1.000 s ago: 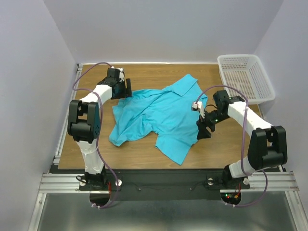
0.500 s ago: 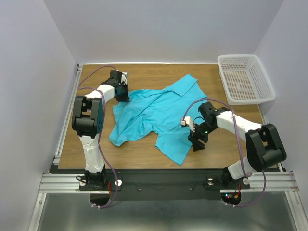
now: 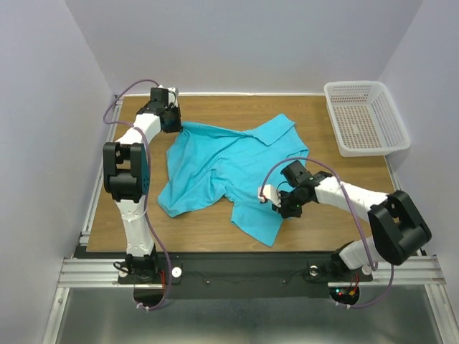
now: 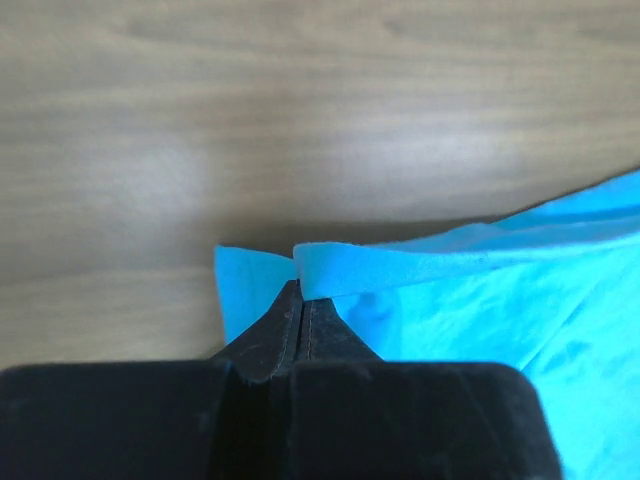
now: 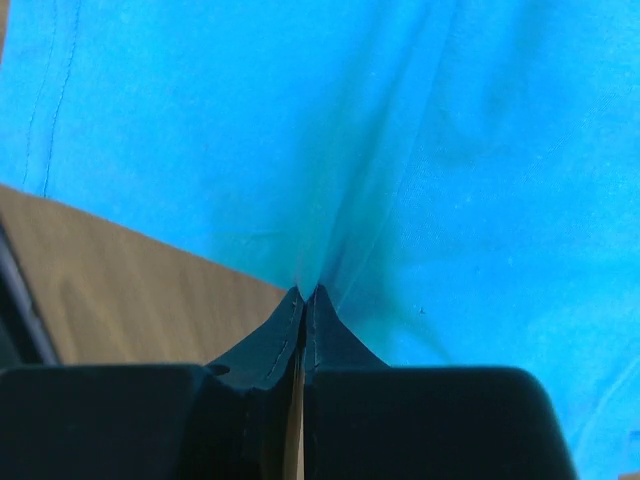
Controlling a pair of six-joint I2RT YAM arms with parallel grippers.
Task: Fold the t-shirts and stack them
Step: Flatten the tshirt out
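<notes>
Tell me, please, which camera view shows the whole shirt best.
The top view: it shows the whole shirt spread across the table. The left wrist view shows only one edge, the right wrist view only a close patch.

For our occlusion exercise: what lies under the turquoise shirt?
The wooden table shows all around the turquoise shirt; what lies beneath the crumpled cloth is covered and cannot be seen.

A wooden bench fills a narrow booth, closed in by plain pale lavender-grey walls on the left, far and right sides. Light is soft and even, with a faint sheen on the wood grain. A white mesh basket sits at the far right corner. Aluminium rails run along the near edge, and a dull grey metal sheet lies nearer still.
</notes>
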